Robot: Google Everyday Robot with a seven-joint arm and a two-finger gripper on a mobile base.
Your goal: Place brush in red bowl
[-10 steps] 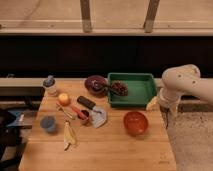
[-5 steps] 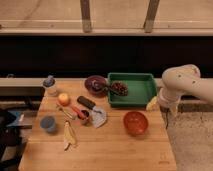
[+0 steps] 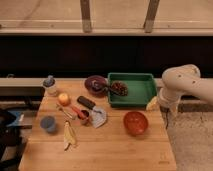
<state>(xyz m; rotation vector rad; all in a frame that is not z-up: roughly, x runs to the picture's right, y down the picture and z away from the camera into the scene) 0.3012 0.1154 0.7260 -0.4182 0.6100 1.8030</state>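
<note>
The robot's pincer (image 3: 169, 115) hangs open at the 3 o'clock edge of the surface (image 3: 115, 150), near the red bowl (image 3: 135, 123). The brush (image 3: 106, 88) lies across the dark purple bowl (image 3: 93, 82), at 11 o'clock from the red bowl, its head over the green tray's left end.

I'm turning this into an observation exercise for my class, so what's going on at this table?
A robot arm stands at the right edge of the table, its gripper hanging open and empty near the green tray. The brush lies untouched at the back, by the dark bowl and the tray's left end. The red bowl sits front right, empty. Moving the brush into it has not started.
</note>
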